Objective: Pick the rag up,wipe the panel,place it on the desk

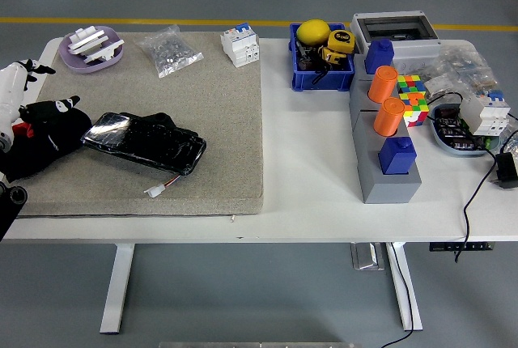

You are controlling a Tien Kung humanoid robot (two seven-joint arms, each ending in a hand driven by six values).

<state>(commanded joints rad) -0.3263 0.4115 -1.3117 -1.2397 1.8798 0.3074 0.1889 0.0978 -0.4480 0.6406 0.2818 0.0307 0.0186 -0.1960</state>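
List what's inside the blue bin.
The blue bin holds a yellow ball, a yellow tape measure and dark items beneath; what those are, and the bin's floor, cannot be seen.

Light is bright and even across the whole scene, coming from overhead, with no dark corners. Shadows are soft and short: a thin one runs under the near edge of the beige mat, and the white table casts a faint, diffuse shadow on the grey floor below. The glossy black panel carries the only real glare, a pale reflection at its left end and scattered highlights along its wrinkled surface. Focus is sharp from near edge to far edge, and colours read clean. The left hand at the frame's edge looks slightly soft. Straight lines bow very little toward the borders.
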